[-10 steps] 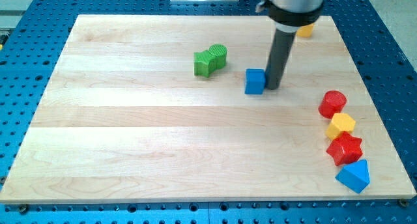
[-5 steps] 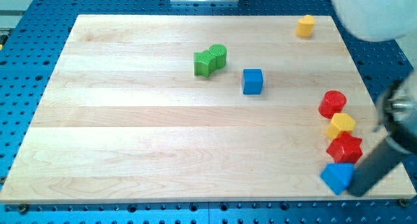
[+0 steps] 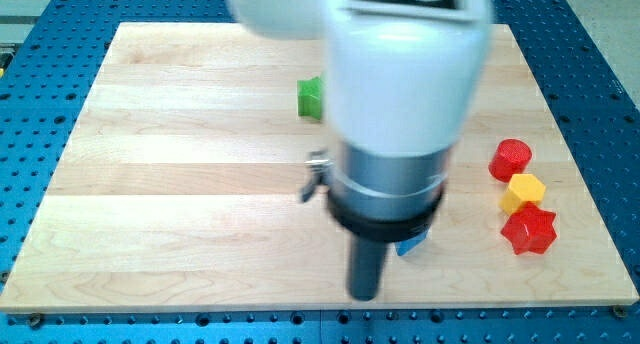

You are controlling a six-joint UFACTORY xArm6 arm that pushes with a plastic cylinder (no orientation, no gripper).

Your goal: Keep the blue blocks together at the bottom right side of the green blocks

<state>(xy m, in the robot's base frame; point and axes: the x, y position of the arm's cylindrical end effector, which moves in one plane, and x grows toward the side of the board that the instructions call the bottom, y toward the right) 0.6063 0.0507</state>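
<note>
My arm fills the middle of the view. My tip (image 3: 365, 297) rests on the board near the bottom edge, a little right of centre. A small piece of a blue block (image 3: 411, 247) shows just right of the rod, under the arm's collar; its shape is hidden. Only the left part of the green blocks (image 3: 309, 97) shows at the arm's upper left. The blue cube is hidden behind the arm.
A red cylinder (image 3: 511, 159), a yellow block (image 3: 524, 192) and a red star-shaped block (image 3: 529, 231) stand in a column near the wooden board's right edge (image 3: 590, 184). Blue perforated table surrounds the board.
My tip has swept from the bottom right corner leftwards to the bottom centre. The blue block there has moved left and up with it. The arm now hides the blue cube and the top yellow block.
</note>
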